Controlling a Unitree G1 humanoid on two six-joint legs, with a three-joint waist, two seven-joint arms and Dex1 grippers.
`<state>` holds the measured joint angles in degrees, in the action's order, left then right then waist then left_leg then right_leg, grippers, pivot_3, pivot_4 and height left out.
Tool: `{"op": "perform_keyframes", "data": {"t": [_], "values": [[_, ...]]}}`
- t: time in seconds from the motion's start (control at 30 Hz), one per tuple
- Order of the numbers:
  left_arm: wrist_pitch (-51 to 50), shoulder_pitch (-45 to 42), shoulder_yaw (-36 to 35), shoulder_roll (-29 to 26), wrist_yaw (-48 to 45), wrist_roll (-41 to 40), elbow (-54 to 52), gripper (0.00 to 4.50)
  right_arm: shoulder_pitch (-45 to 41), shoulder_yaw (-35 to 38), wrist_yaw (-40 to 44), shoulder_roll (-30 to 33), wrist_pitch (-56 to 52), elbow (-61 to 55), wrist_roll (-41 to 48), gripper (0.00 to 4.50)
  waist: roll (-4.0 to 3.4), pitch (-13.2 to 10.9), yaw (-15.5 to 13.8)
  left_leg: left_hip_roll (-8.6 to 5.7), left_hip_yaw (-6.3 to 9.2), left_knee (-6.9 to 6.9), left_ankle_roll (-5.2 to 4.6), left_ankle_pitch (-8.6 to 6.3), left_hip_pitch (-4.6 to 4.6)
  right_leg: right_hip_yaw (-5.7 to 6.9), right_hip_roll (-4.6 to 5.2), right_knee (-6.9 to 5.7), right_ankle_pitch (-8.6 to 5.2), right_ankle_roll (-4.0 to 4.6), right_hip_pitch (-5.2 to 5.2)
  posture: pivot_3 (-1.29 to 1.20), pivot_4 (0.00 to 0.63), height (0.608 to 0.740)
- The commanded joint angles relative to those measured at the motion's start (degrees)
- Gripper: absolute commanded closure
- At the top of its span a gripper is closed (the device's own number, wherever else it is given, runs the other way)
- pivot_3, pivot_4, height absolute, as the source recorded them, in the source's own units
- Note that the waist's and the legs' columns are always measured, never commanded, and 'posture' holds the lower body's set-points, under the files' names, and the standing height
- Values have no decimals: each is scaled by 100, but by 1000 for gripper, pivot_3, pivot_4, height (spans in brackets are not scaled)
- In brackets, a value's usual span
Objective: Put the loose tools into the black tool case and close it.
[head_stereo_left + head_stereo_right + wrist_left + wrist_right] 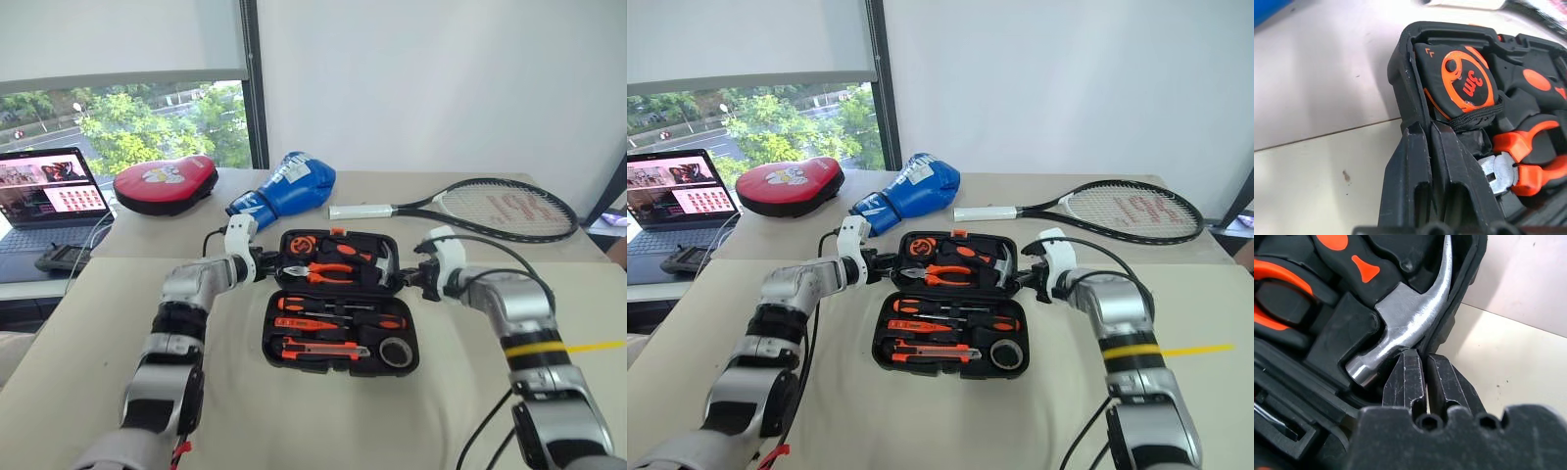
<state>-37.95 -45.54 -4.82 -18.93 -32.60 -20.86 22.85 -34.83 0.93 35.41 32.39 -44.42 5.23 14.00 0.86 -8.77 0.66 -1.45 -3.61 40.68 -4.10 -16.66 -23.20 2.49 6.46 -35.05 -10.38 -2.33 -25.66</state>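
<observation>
At the far half of the open black tool case, your left tool has its two fingers pressed together on the case's left rim, pinching that edge right beside the tape measure. Your right tool is likewise pressed together, pinching the case's right rim next to the steel head of the hammer. You can see both arms reaching in from opposite sides, each tool meeting the upper shell just above the hinge line.

Inside that upper shell the orange-handled pliers lie in front of the tape measure and the hammer's handle. In the near half, the two black-and-orange screwdrivers rest in their recesses, one behind the other, with a slim orange tester screwdriver between them; I cannot tell if it is fully seated. The utility knife sits nearest you, and the small black tape roll fills the near right corner.

The case lies flat and open on the beige table. Beyond it you have a blue boxing glove, a red pad, a tennis racket and, far left, a laptop
</observation>
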Motion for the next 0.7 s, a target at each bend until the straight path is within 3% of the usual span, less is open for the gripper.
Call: {"op": "perform_keyframes", "data": {"t": [0.03, 0.13, 0.23, 0.47, 0.5, 0.53, 0.6, 0.63, 0.7], "values": [[946, 496, 373, -154, -738, -11, -1742, 4463, 482, 133, -212, -3, 490, -1558, -40, 4500, 0, 0, 3, 0, -5, -1, 1, 0, -14, 0, -1, 0, 0, 0, -21, 0, 150, 740], [1776, 1283, 620, -428, -1078, 234, -2644, 4463, 1166, 219, -490, -109, 700, -2536, -112, 4500, -1, -1, 1, -4, -19, 0, 1, 1, -35, 9, -2, -2, 0, 0, -49, 0, 150, 740], [2784, 1862, 797, -687, -1288, 651, -2905, 4463, 1850, 185, -862, -198, 1072, -3107, -460, 4500, -2, -1, -34, -2, -26, 8, 1, 1, -35, 16, -2, 5, -1, 1, -41, 0, 150, 740], [5366, 2525, 912, -1357, -1670, 1610, -2199, 4463, 3630, 255, -1019, 326, 2676, -3821, -1527, 4500, -8, -7, -156, -1, -33, 13, -16, -5, 57, 12, 6, 43, -5, 9, 65, 0, 150, 740], [5731, 2609, 903, -1488, -1715, 1708, -2041, 4500, 3855, 306, -1016, 349, 2821, -3956, -1565, 3700, -8, -7, -155, 2, -32, 13, -16, -5, 63, 10, 6, 37, -5, 12, 67, 0, 150, 740], [5990, 2717, 878, -1604, -1809, 1709, -1920, 4500, 4061, 335, -1039, 336, 2894, -4107, -1597, 3567, -8, -7, -152, 3, -33, 14, -17, -5, 70, 7, 6, 31, -5, 14, 71, 0, 150, 740], [6301, 2943, 771, -1821, -1955, 1625, -1740, 4500, 4472, 304, -988, 325, 2700, -4471, -1592, 2831, -9, -6, -143, 7, -36, 14, -17, -5, 85, -3, 7, 16, -7, 20, 77, 0, 150, 740], [6169, 3060, 659, -1897, -2007, 1462, -1732, 3759, 4654, 328, -990, 305, 2512, -4676, -1592, 2454, -9, -6, -140, 12, -37, 14, -18, -6, 91, -6, 8, 12, -7, 23, 80, 0, 150, 740], [5837, 3233, 480, -2033, -2132, 1139, -1784, 3257, 4907, 469, -965, 285, 1985, -5054, -1489, 1944, -9, -7, -136, 26, -37, 15, -22, -8, 94, -5, 4, 9, -5, 31, 82, 0, 150, 740]]}}
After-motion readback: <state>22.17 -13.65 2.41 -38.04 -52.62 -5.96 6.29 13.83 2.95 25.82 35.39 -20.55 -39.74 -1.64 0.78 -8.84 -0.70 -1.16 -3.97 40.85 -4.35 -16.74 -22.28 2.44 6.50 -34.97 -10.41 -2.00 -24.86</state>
